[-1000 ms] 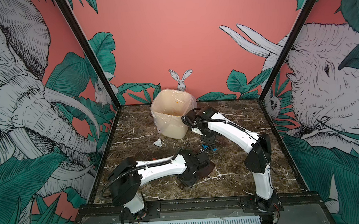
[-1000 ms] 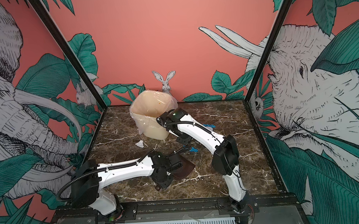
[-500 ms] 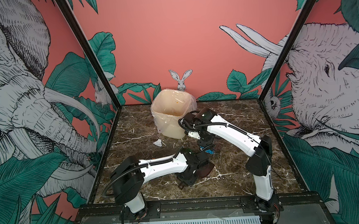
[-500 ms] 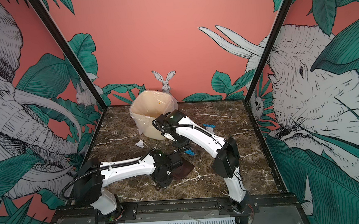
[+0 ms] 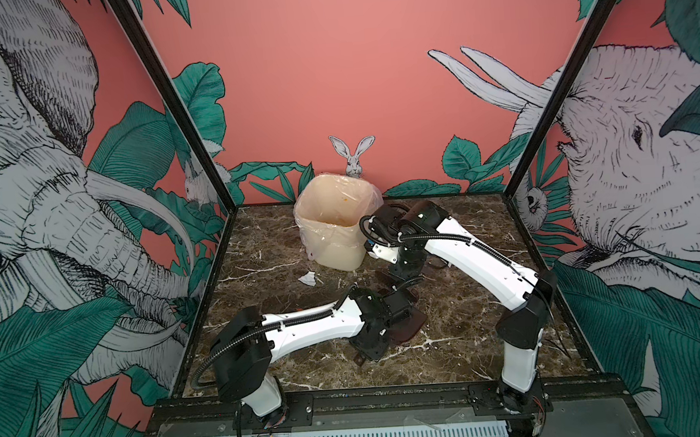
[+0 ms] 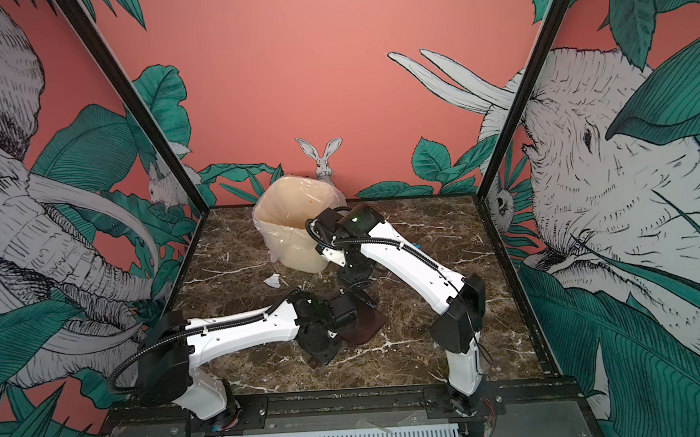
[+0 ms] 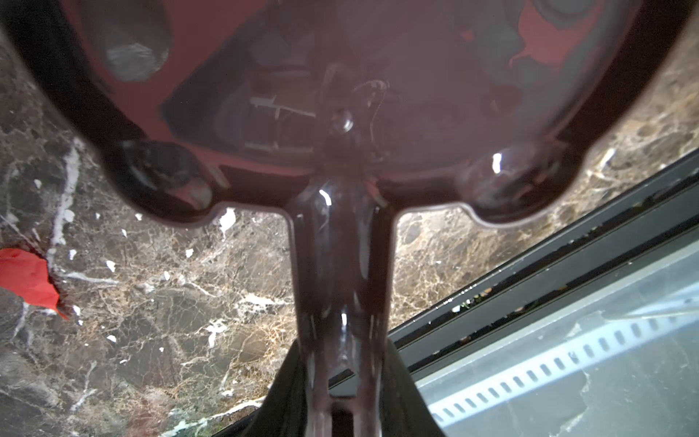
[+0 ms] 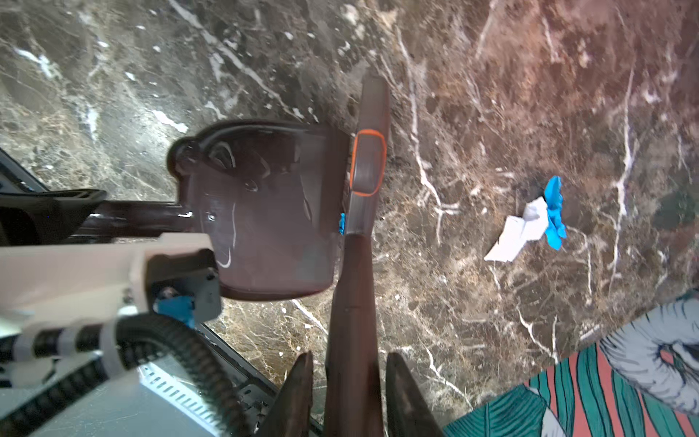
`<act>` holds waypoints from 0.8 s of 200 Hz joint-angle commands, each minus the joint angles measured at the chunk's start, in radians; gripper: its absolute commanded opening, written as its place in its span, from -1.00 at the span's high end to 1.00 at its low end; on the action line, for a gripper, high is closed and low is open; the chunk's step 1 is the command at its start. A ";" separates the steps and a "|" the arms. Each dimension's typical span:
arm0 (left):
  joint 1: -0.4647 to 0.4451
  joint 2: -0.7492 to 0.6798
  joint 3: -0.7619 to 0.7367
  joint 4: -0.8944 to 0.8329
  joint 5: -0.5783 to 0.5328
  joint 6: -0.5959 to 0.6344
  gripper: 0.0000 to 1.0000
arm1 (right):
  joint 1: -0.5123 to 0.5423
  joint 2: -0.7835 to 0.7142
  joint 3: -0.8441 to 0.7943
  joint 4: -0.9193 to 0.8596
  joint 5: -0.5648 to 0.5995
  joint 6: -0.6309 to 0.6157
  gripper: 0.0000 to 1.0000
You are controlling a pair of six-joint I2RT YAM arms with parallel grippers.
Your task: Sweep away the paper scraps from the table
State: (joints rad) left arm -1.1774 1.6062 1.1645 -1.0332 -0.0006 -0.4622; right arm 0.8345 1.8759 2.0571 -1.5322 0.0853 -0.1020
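Observation:
My left gripper (image 7: 344, 344) is shut on the handle of a dark brown dustpan (image 7: 340, 94) that lies on the table (image 5: 452, 346); both top views show it (image 5: 379, 342) mid-table. My right gripper (image 8: 350, 355) is shut on a brown brush (image 8: 368, 162), whose head meets the lip of the dustpan (image 8: 264, 212). A blue scrap (image 8: 342, 223) sits at that lip. Further paper scraps lie loose: a white and blue pair (image 8: 529, 227), a red one (image 7: 26, 278), and a white one (image 5: 307, 278) near the bin.
A cream bin (image 5: 337, 249) lined with a clear bag stands at the back of the table, just left of my right wrist (image 5: 403, 266). Black frame posts and printed walls enclose the table on three sides. A black rail (image 5: 392, 391) edges the front.
The right arm has drawn the brush toward the dustpan, pushing a blue scrap up to its lip. The left arm and dustpan have barely moved.

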 commanded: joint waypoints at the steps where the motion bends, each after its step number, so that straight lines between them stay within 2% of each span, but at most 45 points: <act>1: 0.012 0.013 -0.005 -0.063 -0.008 0.002 1.00 | -0.025 -0.062 0.043 -0.061 0.084 0.028 1.00; 23: 0.010 -0.015 -0.015 -0.071 -0.010 -0.002 1.00 | -0.056 -0.064 0.031 -0.051 0.137 0.030 1.00; 106: -0.037 -0.093 -0.095 -0.121 0.004 -0.042 1.00 | -0.080 -0.047 -0.038 0.006 0.145 0.039 1.00; 133: -0.039 -0.085 -0.078 -0.124 -0.008 -0.038 1.00 | -0.081 -0.023 -0.043 -0.053 0.216 0.045 1.00; 160: -0.053 -0.106 -0.032 -0.143 -0.044 -0.040 1.00 | -0.081 -0.070 -0.114 -0.022 0.183 0.057 1.00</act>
State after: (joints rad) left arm -1.2171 1.5448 1.0863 -1.1355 -0.0051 -0.4797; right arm 0.7525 1.8389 1.9949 -1.5372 0.2516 -0.0700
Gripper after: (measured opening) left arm 0.290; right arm 0.292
